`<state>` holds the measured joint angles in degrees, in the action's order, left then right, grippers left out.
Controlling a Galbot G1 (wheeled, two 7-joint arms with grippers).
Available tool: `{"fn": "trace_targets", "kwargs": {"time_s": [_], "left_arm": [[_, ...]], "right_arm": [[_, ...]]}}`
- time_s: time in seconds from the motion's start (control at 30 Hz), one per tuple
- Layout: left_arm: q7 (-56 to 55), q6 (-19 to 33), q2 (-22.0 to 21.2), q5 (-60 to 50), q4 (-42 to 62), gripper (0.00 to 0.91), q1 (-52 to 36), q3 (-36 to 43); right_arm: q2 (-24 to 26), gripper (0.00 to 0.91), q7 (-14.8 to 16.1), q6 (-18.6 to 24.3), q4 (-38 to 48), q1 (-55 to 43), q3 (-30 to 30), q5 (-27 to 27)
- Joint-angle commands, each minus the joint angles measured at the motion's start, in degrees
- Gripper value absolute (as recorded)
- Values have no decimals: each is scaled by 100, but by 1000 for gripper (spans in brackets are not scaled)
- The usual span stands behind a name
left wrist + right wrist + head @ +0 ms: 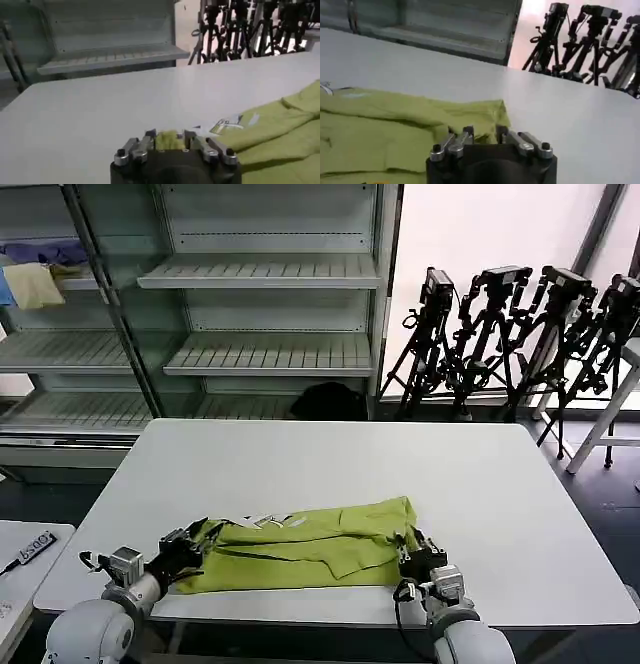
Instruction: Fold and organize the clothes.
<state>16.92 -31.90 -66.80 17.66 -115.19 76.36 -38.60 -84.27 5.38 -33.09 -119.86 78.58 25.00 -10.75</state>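
My left gripper (190, 546) is open at the left end of the lime T-shirt (300, 546), fabric bunched between its narrow fingers (150, 137). My right gripper (412, 550) is open at the shirt's right end likewise. The shirt lies folded lengthwise along the near edge of the white table (330, 454), part of a white printed design (262, 521) showing.

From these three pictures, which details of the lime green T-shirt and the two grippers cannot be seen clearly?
- Lime yellow-green soft T-shirt: its underside and lower layers are hidden by its own folds, head view.
- White printed design: its detail is too blurred, left wrist view.
- Left gripper: fingertips are open over the fabric; contact is unclear.
- Right gripper: fingertips are hidden behind its own body and the cloth.
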Motion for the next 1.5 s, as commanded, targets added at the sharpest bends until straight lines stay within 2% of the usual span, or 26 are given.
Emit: {"fn": "trace_targets", "kwargs": {"time_s": [0.03,0.27,0.37,0.4,0.47,0.57,0.77,0.83,0.9,1.07,1.1,1.17,1.2,1.23,1.27,1.5], "left_arm": [[-304,52,-68,259,-142,907,-3,-25],[-1182,292,-392,158,-413,907,218,-48],[-1491,436,-644,-185,-464,907,477,29],[-1545,489,-692,-285,-456,907,527,48],[-1725,561,-829,-501,-412,907,625,149],[-1885,693,-1021,-697,-290,907,669,192],[-2034,780,-1149,-672,-243,907,803,192],[-2056,734,-1151,-665,-227,856,812,201],[-2050,703,-1177,-664,-208,766,819,203],[-2020,531,-1224,-465,-191,756,842,240],[-2023,483,-1227,-402,-189,725,837,250],[-2019,447,-1248,-381,-156,544,823,272],[-2021,386,-1265,-332,-134,272,801,282],[-2021,362,-1276,-311,-129,121,796,287],[-2022,342,-1285,-291,-124,20,788,296],[-1965,159,-1281,-79,-159,10,756,323]], "right_arm": [[7,907,-17,14,59,34,18,-863],[-19,907,-8,118,83,64,72,-947],[-58,907,-223,614,-35,-8,163,-18],[-61,907,-235,614,-40,-28,170,85],[-68,907,-410,1066,-72,-276,311,954],[-39,907,-443,1262,-2,-578,487,1354],[62,907,-411,1220,81,-847,589,1373],[54,907,-407,1211,86,-846,566,1350],[36,907,-404,1219,102,-829,551,1332],[32,907,-391,1267,132,-776,546,1279],[35,907,-394,1273,130,-770,553,1280],[44,907,-386,1282,123,-757,568,1280],[45,907,-386,1296,121,-746,573,1280],[44,907,-388,1299,121,-741,575,1279],[45,907,-392,1305,120,-727,582,1281],[58,907,-413,1313,120,-720,619,1279]]}}
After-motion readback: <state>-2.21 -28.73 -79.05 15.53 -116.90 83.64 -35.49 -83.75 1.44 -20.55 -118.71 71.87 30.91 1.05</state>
